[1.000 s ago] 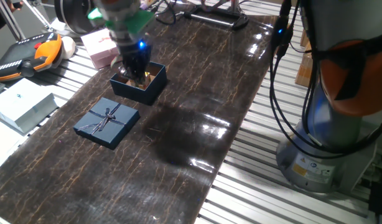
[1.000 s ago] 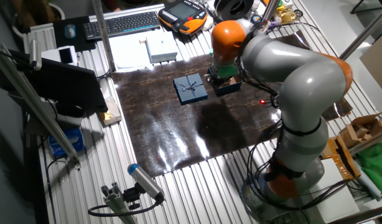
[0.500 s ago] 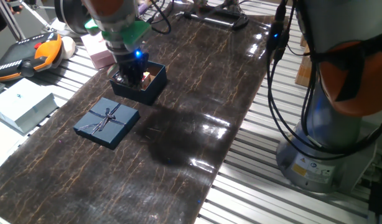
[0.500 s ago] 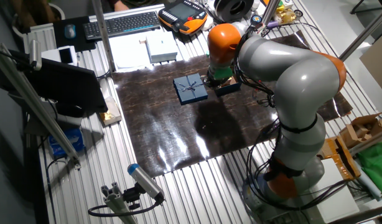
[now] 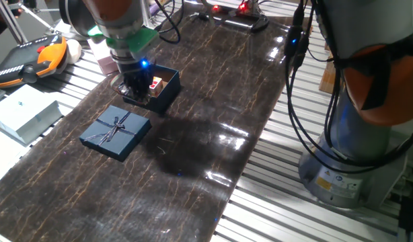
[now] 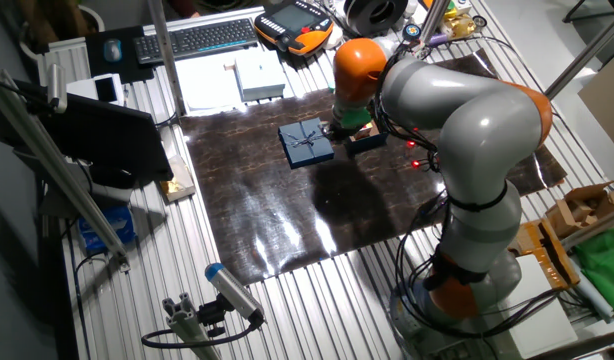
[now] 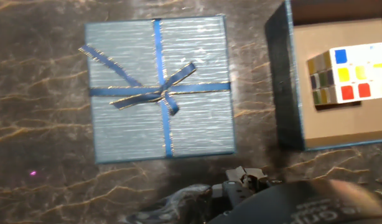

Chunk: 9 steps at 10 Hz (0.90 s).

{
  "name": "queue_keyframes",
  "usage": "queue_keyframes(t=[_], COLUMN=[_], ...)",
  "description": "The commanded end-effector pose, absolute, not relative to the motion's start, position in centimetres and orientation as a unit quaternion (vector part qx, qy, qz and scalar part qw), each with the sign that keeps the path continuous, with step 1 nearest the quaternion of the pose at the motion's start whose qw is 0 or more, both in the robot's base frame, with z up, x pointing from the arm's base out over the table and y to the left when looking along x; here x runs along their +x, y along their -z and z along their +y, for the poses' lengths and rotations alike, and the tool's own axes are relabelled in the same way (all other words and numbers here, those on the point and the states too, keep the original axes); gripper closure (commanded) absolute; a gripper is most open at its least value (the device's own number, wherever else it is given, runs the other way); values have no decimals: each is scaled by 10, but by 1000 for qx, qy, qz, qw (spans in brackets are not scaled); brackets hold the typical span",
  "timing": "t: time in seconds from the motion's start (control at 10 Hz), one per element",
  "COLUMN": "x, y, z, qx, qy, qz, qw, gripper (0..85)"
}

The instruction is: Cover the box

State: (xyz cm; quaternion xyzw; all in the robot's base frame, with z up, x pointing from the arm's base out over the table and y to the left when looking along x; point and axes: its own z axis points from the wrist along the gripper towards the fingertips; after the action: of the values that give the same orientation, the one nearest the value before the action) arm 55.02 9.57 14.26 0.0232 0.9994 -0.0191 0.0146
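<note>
The dark navy box [image 5: 157, 88] stands open on the dark mat, with a colour cube [image 7: 343, 78] inside it. The box fills the right edge of the hand view [image 7: 284, 81]. The flat navy lid with its ribbon bow [image 5: 116, 132] lies on the mat just in front-left of the box, apart from it, and shows whole in the hand view [image 7: 160, 96]. My gripper [image 5: 134, 89] hangs low over the box's left edge, between box and lid, and holds nothing. Its fingers are a dark mass, so their spacing does not show. Its dark body [image 7: 253, 196] and silvery finger parts show in the hand view.
A pale pink box [image 5: 104, 62] stands behind the gripper, off the mat. A white flat box [image 5: 23, 111] and an orange-black pendant [image 5: 31, 57] lie at the left. The robot's base [image 5: 368, 134] and cables stand at the right.
My gripper has moved from above the inside of the box toward its left edge and the lid. The box and lid have not moved.
</note>
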Motion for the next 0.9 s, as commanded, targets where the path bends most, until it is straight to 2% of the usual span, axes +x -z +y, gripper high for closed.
queue_keyframes(t=[0.0,0.4,0.8], x=[550,554,554], y=[-140,-130,-130], z=[97,99,99], qx=[22,16,-14], qy=[14,-7,6], qz=[1000,1000,1000], qw=[14,9,14], gripper=[843,843,843])
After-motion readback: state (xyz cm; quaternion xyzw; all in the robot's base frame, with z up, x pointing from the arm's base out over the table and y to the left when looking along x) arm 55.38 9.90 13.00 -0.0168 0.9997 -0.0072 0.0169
